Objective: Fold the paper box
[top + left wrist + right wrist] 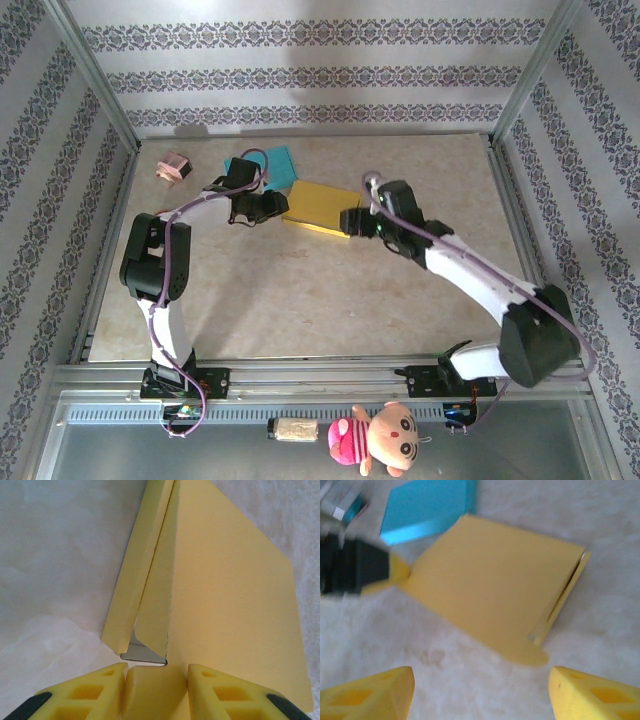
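Pinching the paper box (318, 207) flap, left claw (156, 677) clenches; right claw (481, 685) gapes empty.

You see the yellow paper box (230, 595) in matt, smooth card, a ragged fold baring a grey inner face. The table (330, 290) beneath is pale, marbled and smooth. The teal box (427, 505) shines along one edge. The fingers (90, 692) of the left gripper (156, 670) are matt yellow plastic.

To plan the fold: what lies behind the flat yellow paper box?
Behind the flat yellow paper box lies a flat teal box; the left arm covers part of it.
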You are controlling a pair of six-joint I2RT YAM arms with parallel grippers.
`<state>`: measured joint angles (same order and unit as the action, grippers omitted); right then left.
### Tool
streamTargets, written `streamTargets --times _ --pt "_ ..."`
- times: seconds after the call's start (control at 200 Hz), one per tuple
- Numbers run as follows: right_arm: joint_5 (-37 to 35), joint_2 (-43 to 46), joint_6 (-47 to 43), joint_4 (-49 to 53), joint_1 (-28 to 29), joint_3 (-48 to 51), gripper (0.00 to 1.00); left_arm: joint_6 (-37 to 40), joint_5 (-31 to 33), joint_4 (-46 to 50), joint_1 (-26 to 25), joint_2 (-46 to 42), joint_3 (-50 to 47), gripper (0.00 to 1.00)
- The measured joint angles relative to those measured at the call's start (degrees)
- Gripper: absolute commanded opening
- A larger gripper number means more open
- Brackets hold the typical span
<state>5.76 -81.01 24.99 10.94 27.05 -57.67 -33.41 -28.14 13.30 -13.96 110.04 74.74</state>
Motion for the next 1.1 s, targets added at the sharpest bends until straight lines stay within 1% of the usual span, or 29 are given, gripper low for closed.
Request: streamTargets --times 0.04,0.1,0.165,0.29,0.4,0.575,0.765,0.894,0.984,1.024,1.099 --pt "-0.9 -3.48 1.88 1.53 -0.66 -4.09 0.62 -0.02 0.2 -0.09 -0.22 0.02 0.0 0.36" --pt "-1.29 -8.66 4.31 3.06 -1.55 -9.01 0.6 -0.04 0.22 -0.28 -0.35 0.17 0.0 0.38" --pt "-1.62 -13.64 6.01 3.96 -2.19 -12.11 0.59 -0.07 0.37 -0.57 -0.35 0.33 0.0 0.38" --pt "-3.76 -21.75 7.28 5.88 -2.29 -13.77 0.61 -0.24 1.25 -2.01 -0.55 0.68 -0.39 0.38" --pt "-5.95 -26.8 7.23 6.45 -2.29 -13.92 0.6 -0.96 1.97 -5.01 -0.79 1.55 -2.69 0.39" --pt "-8.24 -28.22 5.9 4.24 -2.16 -14.73 0.59 -1.75 2.45 -8.44 -1.01 3.8 -4.87 0.42" --pt "-8.7 -28.04 4.24 3.67 -2.34 -14.71 0.62 -0.9 4.57 -8.17 -1.05 2.45 -4.94 0.56" --pt "-6.23 -26.8 3.34 4.37 -3.91 -14.71 0.63 0.26 6.34 -5.99 -1.05 -1.31 -4.28 0.61" --pt "-4.17 -26.21 3.28 5.64 -5.62 -14.71 0.63 1.29 7.3 -4.48 -1.05 -2.67 -0.79 0.62" --pt "-3.34 -26.1 3.3 6.08 -6.29 -14.71 0.61 1.86 7.58 -4.15 -1.05 -2.67 1.16 0.62" --pt "-2.16 -25.99 3.28 6.95 -7.1 -14.71 0.53 3.13 7.89 -2.99 -1.05 -2.38 4.57 0.62"
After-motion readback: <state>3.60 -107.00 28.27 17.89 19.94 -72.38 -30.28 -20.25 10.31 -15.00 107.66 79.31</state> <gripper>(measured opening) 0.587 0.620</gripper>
